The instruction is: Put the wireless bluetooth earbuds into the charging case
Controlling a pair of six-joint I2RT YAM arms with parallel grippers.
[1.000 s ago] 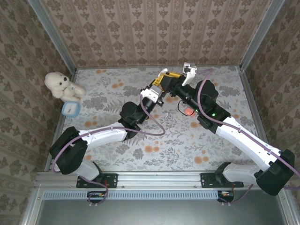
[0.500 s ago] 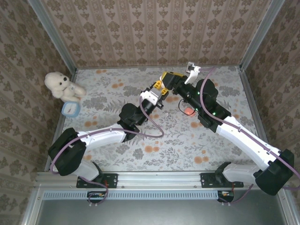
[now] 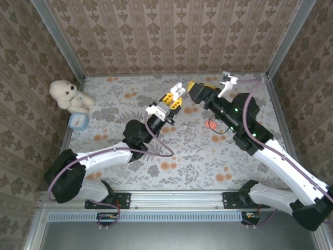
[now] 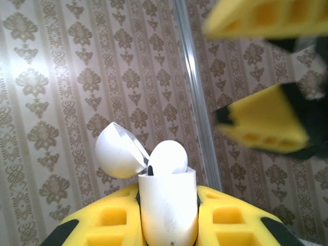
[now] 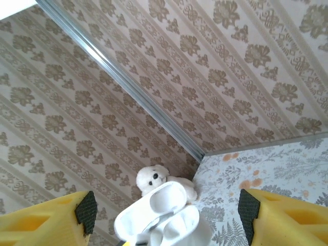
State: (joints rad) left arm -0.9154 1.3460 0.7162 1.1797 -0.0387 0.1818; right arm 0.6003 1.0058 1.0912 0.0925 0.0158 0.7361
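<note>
My left gripper (image 4: 168,197) is shut on the white charging case (image 4: 168,210) and holds it upright, with its lid (image 4: 117,151) swung open to the left. A white earbud (image 4: 169,156) sits in the case's mouth and sticks up above the rim. From above, the left gripper (image 3: 173,97) holds the case (image 3: 179,86) over the far middle of the table. My right gripper (image 3: 200,91) hovers just right of it, apart from it. Its yellow fingers (image 5: 46,220) stand open with nothing between them, and the case (image 5: 164,218) lies beyond them.
An orange-red rounded object (image 3: 212,125) lies on the floral table under the right arm. A white teddy bear (image 3: 65,94) and a blue-rimmed object (image 3: 78,121) sit at the far left. Patterned walls with metal posts (image 3: 60,41) enclose the table.
The right gripper has opened and drawn back to the right, away from the case. The left arm has shifted slightly left and back, still holding the case.
</note>
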